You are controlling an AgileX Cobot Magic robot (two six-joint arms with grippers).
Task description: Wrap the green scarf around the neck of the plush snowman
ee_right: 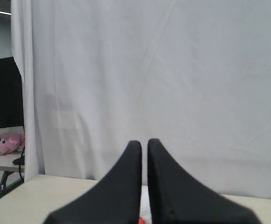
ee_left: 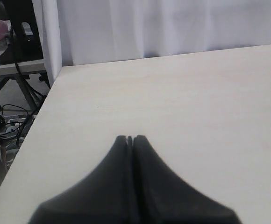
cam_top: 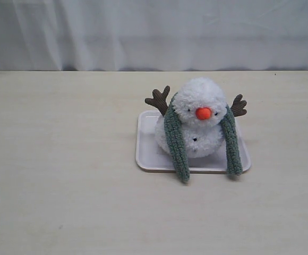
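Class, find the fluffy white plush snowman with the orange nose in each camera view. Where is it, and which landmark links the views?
Exterior view: the fluffy white plush snowman sits on the white rectangular tray, just right of centre.
Left wrist view: not in it.
Right wrist view: only a sliver of white fluff and orange, seemingly the snowman, shows behind the shut right gripper.
Shared landmark: the white curtain behind the pale table.

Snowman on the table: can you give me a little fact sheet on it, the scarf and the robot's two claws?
toy: plush snowman, upright on a white tray on the table
wrap: green scarf draped around its neck, both ends hanging down the front, uncrossed
claws: left gripper shut, empty, over bare table; right gripper shut, empty
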